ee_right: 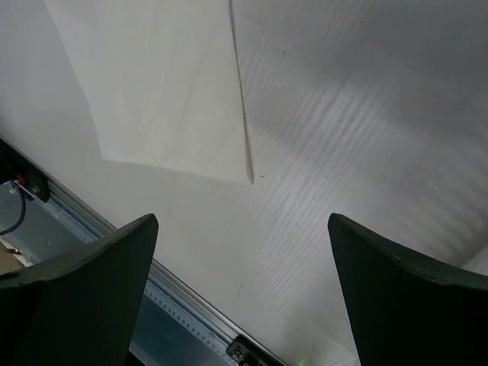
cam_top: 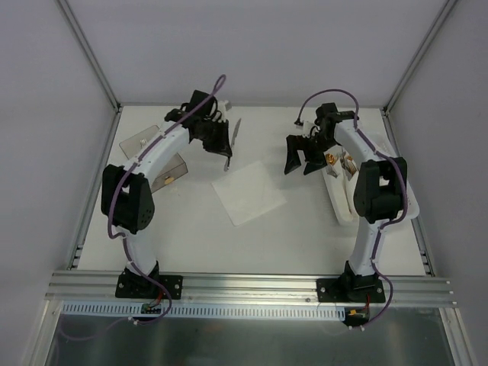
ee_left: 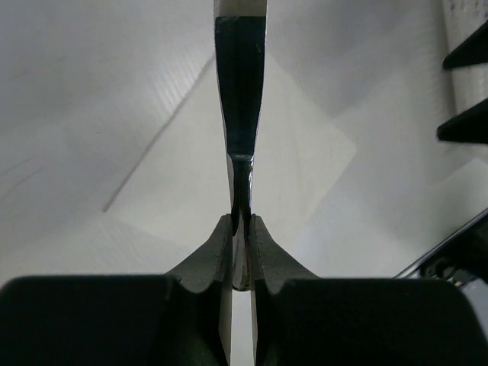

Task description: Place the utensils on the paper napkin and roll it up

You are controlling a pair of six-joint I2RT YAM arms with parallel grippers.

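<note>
At the far left of the surface [cam_top: 191,236] a clear plastic box [cam_top: 136,142] sits partly behind the left arm. Just to its right, near the back of the surface, the left fingers [cam_top: 217,141] are clenched on a thin silver knife [cam_top: 237,130], whose pale end sticks out past them toward the back wall. The left wrist view shows those left fingers [ee_left: 213,259] pressed flat against both sides of the knife [ee_left: 240,91], which is held on edge and runs straight away from the camera, narrow at the grip and broader farther out. Beyond it lies the napkin [ee_left: 305,152]; whether the metal touches the paper cannot be told. From above, the napkin [cam_top: 248,191] is a flat white square turned corner-on, in the middle of the surface between the two arms and just in front of the left fingers. To its right, the right fingers [cam_top: 293,156] are spread wide and grasp nothing. In the right wrist view the right fingers [ee_right: 84,290] stand well apart over bare surface [ee_right: 343,114], with a corner of the napkin [ee_right: 168,84] ahead of them. At the far right a white tray [cam_top: 343,206] holds small gold-coloured items [cam_top: 332,158], partly under the right arm.
</note>
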